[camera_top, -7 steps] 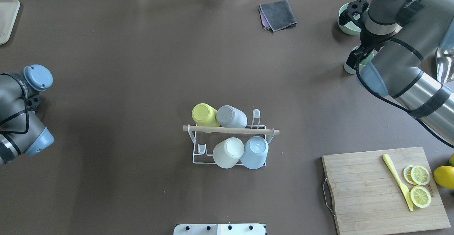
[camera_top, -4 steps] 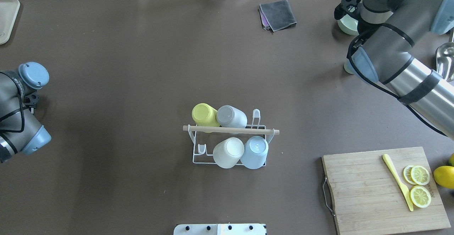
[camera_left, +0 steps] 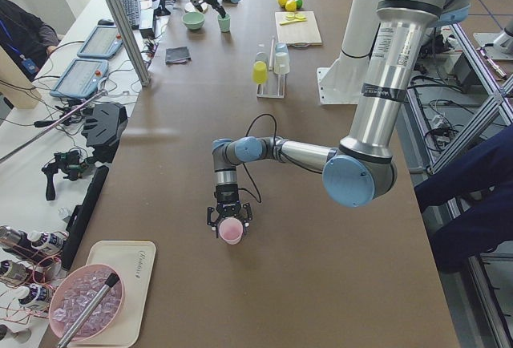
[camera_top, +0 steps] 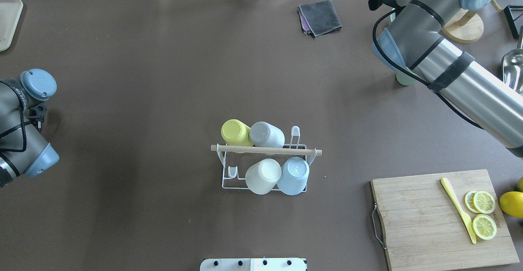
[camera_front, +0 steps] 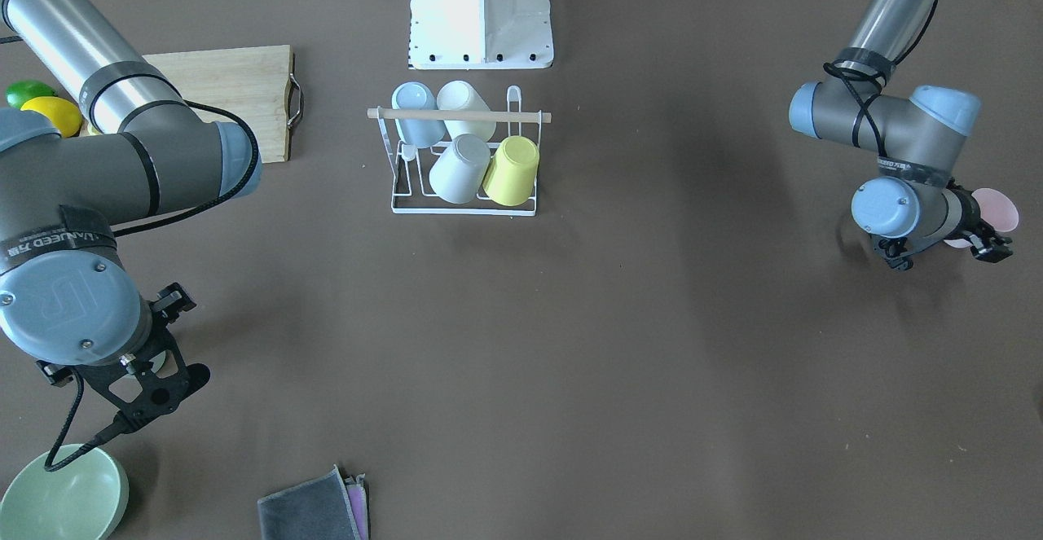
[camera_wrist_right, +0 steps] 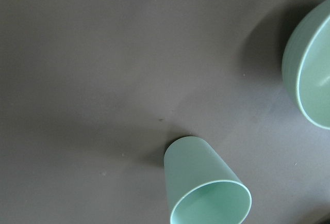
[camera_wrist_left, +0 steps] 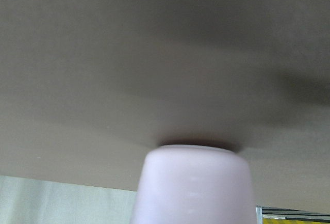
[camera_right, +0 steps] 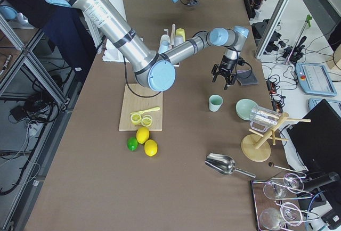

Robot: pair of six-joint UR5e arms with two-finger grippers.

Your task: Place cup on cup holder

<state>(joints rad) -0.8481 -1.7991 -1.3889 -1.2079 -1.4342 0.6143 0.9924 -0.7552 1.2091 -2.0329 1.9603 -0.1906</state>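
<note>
The cup holder, a white wire rack with a wooden rod on top, stands mid-table and carries several upturned cups; it also shows in the front-facing view. My left gripper is low over the table at the far left end, open at a pink cup, which also shows in the exterior left view and the left wrist view. My right gripper is open and empty, raised above a green cup that stands upright on the table.
A green bowl sits beside the green cup. A grey cloth lies at the far edge. A wooden cutting board with lemon slices and a yellow knife is front right. A wooden mug tree stands at the far right.
My right arm has moved a little toward the far edge. My left arm has shifted slightly. The rack and its cups have not moved.
</note>
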